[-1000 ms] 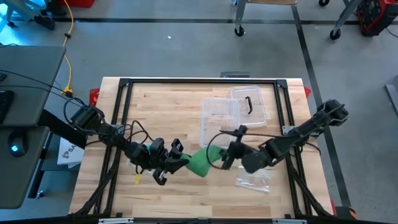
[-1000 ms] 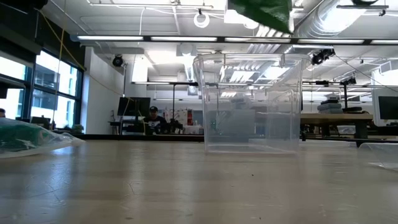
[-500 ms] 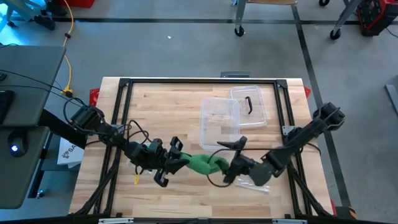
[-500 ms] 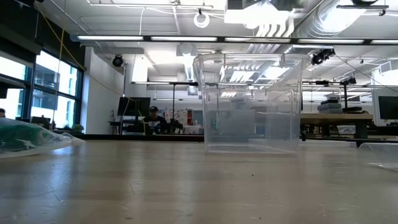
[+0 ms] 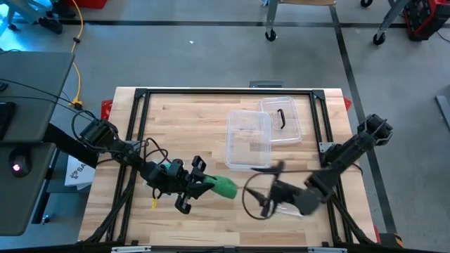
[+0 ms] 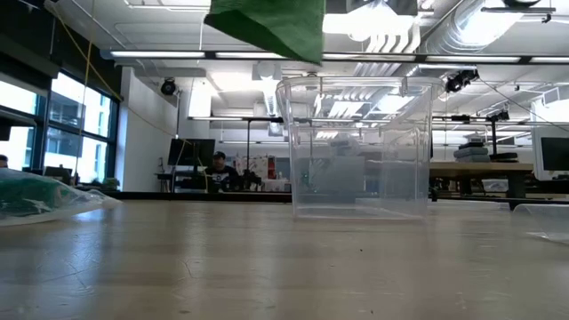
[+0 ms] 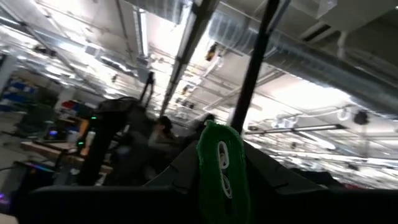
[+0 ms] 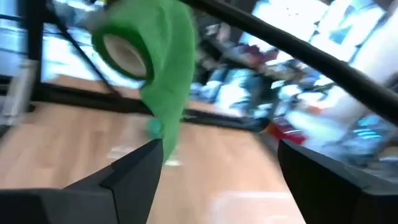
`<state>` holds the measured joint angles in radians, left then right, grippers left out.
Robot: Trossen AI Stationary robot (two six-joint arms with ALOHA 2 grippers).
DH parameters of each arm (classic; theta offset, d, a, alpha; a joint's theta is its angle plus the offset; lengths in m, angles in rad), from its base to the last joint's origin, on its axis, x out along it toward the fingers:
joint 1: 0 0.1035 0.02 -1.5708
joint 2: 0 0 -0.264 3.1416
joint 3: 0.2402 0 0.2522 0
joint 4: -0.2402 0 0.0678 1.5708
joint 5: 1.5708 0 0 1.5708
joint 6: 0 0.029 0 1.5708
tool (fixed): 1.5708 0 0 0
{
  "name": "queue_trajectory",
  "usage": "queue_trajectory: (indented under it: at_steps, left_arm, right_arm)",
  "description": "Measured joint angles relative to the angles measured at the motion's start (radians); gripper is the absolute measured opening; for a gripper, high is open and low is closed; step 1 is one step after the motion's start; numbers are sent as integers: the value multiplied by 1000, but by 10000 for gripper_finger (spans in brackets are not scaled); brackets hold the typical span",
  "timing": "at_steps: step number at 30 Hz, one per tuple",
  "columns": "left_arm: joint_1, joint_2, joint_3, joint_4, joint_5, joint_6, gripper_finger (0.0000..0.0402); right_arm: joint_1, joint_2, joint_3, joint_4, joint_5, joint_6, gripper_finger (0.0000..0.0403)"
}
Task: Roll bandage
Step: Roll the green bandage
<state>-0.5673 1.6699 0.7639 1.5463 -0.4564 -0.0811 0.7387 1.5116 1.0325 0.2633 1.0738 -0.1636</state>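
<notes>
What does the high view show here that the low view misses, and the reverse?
Only the high view shows both arms: the left gripper shut on the green bandage roll, the open right gripper apart from it, and a clear plastic lid beside the box. Only the low view shows the room behind, with a seated person. Both show the green bandage roll, the clear plastic box and the wooden table.
</notes>
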Motion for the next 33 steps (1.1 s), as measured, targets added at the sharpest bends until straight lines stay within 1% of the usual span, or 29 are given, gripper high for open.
queue_trajectory:
  at_steps: [1,2,3,5,7,8,9,11,13,15,18,23,27,33]
  left_arm:
    - [0,0,0,0,-16,5,70]
    - [0,0,0,0,-29,9,70]
    - [1,0,0,0,-38,15,70]
    - [5,0,0,4,-47,19,70]
    - [6,0,0,16,-49,25,70]
    - [9,0,0,21,-49,27,70]
    - [11,0,0,23,-50,31,70]
    - [11,1,2,23,-52,32,70]
    - [11,1,14,23,-53,33,70]
    - [11,1,23,23,-55,39,70]
    - [11,1,35,23,-56,52,70]
    - [25,1,40,23,-62,50,70]
    - [30,1,40,23,-63,40,70]
    - [31,1,43,24,-70,31,70]
  right_arm:
    - [25,-1,0,20,50,-38,309]
    - [46,-1,0,43,61,-68,309]
    - [65,-1,0,68,44,-83,309]
    - [88,-1,0,109,-67,-70,309]
    - [84,-1,0,110,-204,4,309]
    - [76,1,0,107,-250,33,309]
    - [66,6,0,111,-267,48,309]
    - [51,29,0,152,-242,16,309]
    - [33,64,0,232,-203,-63,309]
    - [11,94,0,329,-228,-137,309]
    - [-13,129,0,425,-264,-187,309]
    - [-13,155,0,536,-220,-297,309]
    - [-17,159,0,559,-183,-346,309]
    - [-40,159,0,588,-206,-375,309]
